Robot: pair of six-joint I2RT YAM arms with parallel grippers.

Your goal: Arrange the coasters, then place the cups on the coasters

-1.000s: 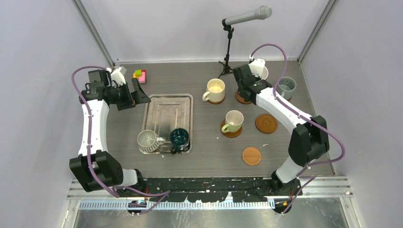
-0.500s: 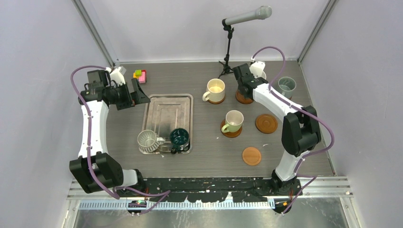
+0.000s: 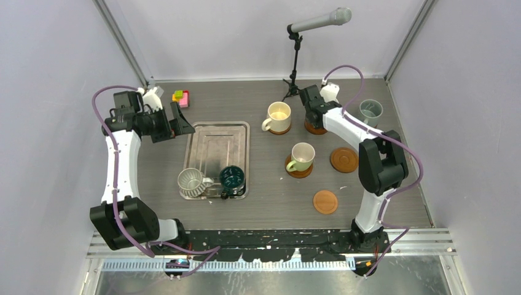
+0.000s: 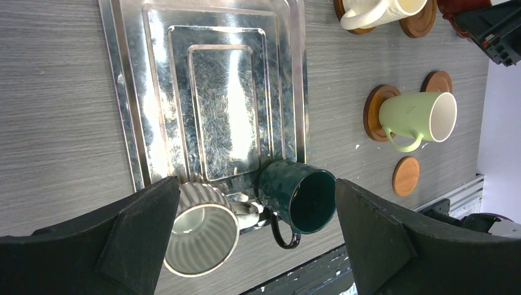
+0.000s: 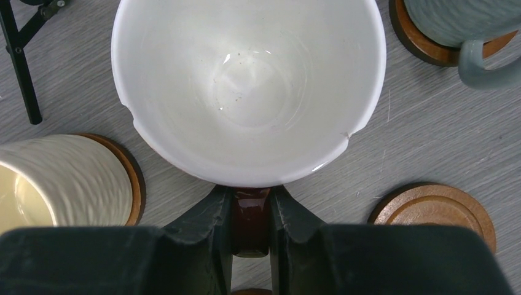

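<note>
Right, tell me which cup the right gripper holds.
The red-brown cup with white inside: the right gripper pinches its handle; no other cup is gripped.

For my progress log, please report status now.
Left end effector open. Right end effector shut on red cup handle. Silver cup, teal cup on tray. Two coasters bare. Nothing blocking.

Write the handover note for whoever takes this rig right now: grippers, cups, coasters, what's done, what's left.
Left gripper: open, empty, raised near the far left corner of the tray.
Right gripper: shut on the handle of the red-brown cup, at the back coaster. Whether the cup is seated cannot be told.
Done: cream cup, pale green cup and grey-blue cup each sit on a coaster.
Left: release the red-brown cup. Then move the ribbed silver cup and teal cup, both at the tray's near end, onto the two bare coasters.
</note>
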